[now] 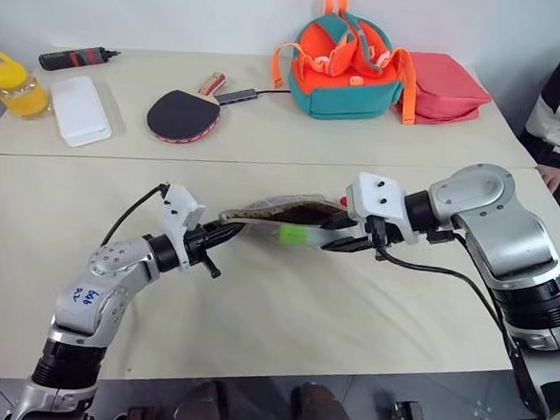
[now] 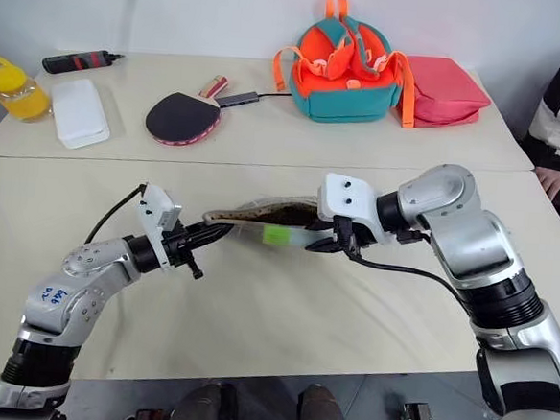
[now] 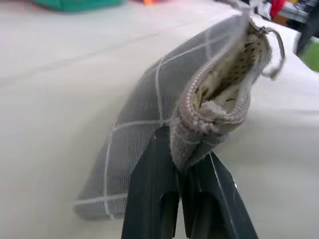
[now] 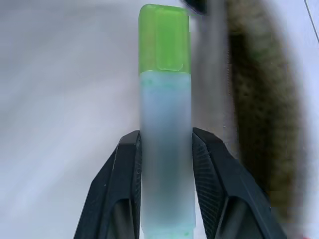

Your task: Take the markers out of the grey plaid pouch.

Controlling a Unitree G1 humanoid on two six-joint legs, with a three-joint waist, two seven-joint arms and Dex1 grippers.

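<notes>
Cream table [image 1: 282, 316] carries nothing under the raised grey plaid pouch [image 1: 280, 210], unzipped and held above it. Left hand [image 3: 187, 167] is pressed together on the pouch's zipper end; right hand [image 4: 167, 149] pinches a green-capped marker [image 4: 166, 124] just beside its mouth.

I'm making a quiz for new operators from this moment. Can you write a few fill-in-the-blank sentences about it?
1. The left gripper is shut on the end of the grey plaid ____.
2. The right gripper holds a marker with a ____ cap.
3. The pouch's zipper is ____.
4. The paddle lies on the ____ table.

Missing words: pouch; green; open; far
</notes>
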